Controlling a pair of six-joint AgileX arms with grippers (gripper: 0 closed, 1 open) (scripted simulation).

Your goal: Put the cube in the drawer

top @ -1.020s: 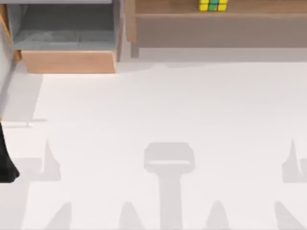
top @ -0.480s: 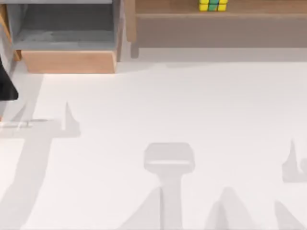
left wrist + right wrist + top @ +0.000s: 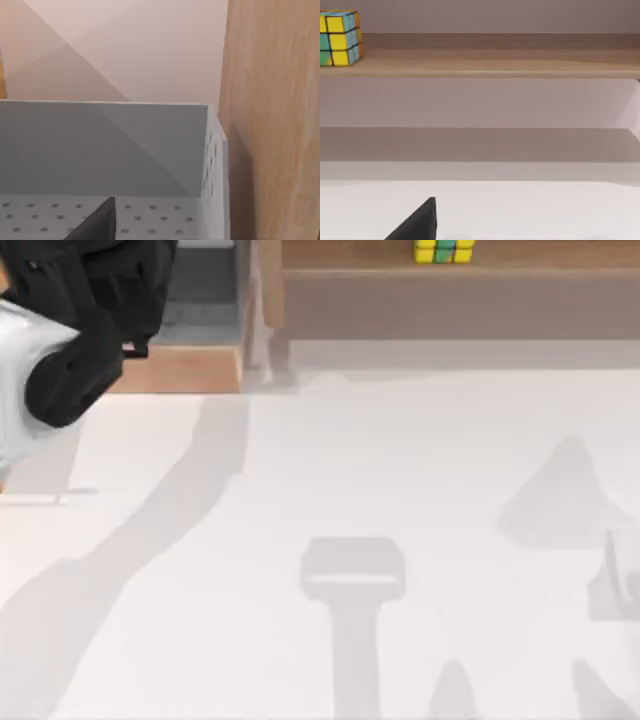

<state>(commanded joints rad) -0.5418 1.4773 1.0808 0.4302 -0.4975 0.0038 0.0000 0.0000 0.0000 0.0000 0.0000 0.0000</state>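
Observation:
The cube [image 3: 445,250], with yellow, green and blue stickers, sits on the long wooden shelf [image 3: 450,300] at the back of the table, right of centre. It also stands on the shelf board in the right wrist view, cube [image 3: 339,38]. The drawer [image 3: 190,368] is open at the back left, its light wooden front facing the table. My left arm [image 3: 80,320] reaches over it and hides most of its grey inside. In the left wrist view my left gripper [image 3: 97,225] hangs close above the drawer's grey perforated floor [image 3: 160,217]. My right gripper [image 3: 417,222] is low over the white table, facing the shelf, far from the cube.
A tall wooden panel [image 3: 275,125] rises right beside the drawer's grey wall. The shelf's wooden end post [image 3: 270,290] stands between drawer and shelf. Under the shelf board [image 3: 495,65] is a shadowed gap. The white table [image 3: 350,460] carries arm shadows.
My left arm has swung from the table's left edge up and over the drawer. A new arm shadow has appeared on the right side of the table. The cube has not moved.

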